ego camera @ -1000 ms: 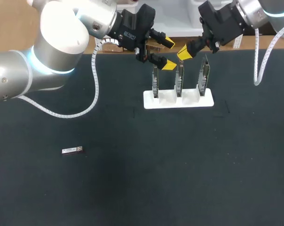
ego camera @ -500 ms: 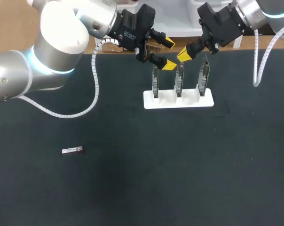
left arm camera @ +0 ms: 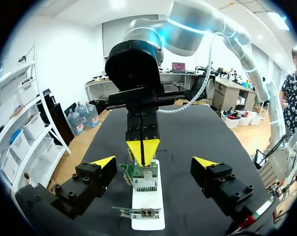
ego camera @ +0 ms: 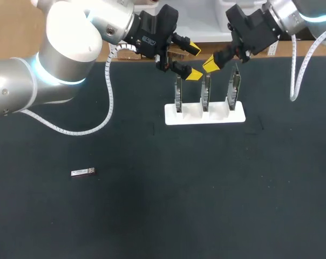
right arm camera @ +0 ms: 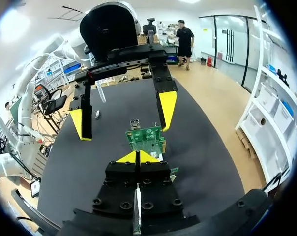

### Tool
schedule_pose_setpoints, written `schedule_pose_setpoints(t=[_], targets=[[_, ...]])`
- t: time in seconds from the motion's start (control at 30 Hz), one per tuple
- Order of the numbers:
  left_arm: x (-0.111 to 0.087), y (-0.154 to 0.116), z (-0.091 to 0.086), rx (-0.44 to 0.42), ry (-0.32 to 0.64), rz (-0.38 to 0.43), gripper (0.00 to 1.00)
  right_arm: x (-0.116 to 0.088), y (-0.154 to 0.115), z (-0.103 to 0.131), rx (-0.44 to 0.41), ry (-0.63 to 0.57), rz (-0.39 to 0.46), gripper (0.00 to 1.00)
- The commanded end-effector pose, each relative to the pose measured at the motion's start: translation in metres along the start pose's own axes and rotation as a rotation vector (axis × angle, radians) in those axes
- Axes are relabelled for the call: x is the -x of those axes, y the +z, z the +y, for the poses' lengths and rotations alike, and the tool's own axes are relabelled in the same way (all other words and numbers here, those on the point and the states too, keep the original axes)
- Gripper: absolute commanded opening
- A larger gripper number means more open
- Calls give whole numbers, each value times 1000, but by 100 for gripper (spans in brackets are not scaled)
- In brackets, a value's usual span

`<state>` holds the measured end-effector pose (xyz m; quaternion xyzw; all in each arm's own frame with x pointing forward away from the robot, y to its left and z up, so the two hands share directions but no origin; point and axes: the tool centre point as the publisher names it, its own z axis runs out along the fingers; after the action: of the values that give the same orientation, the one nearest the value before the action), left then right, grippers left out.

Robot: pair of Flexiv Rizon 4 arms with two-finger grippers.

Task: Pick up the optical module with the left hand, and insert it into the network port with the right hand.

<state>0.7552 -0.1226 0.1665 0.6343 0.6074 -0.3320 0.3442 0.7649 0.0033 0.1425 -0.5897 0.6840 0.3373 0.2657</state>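
The table [ego camera: 152,216] is dark, almost black. At its far side is a white stand [ego camera: 204,115] with three little boards [ego camera: 205,91] sticking up. The left gripper [ego camera: 194,62] hangs just behind the stand, fingers wide apart, holding nothing. The right gripper [ego camera: 210,63] is right by the top of the middle board, its yellow tips pressed together. The optical module [ego camera: 83,172] lies flat, near and to the left, well away from both grippers.

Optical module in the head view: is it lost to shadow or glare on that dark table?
Head view: no, the optical module is evenly lit, pale against the black table, without glare. Left wrist view: it is not in sight.
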Motion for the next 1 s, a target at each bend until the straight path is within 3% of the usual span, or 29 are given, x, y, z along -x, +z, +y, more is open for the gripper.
schedule_pose_setpoints(t=[0.03,0.33,0.63,1.0], targets=[[0,0,2,-3,0,2,100,1,-3,1,0,-21,-33,0],[0,0,2,-3,0,2,100,9,-47,1,-12,-45,-83,0],[0,0,2,-3,0,2,100,-19,-90,-2,-31,-23,-67,0],[0,0,2,-3,0,2,100,-42,-108,-6,18,-1,-54,0]])
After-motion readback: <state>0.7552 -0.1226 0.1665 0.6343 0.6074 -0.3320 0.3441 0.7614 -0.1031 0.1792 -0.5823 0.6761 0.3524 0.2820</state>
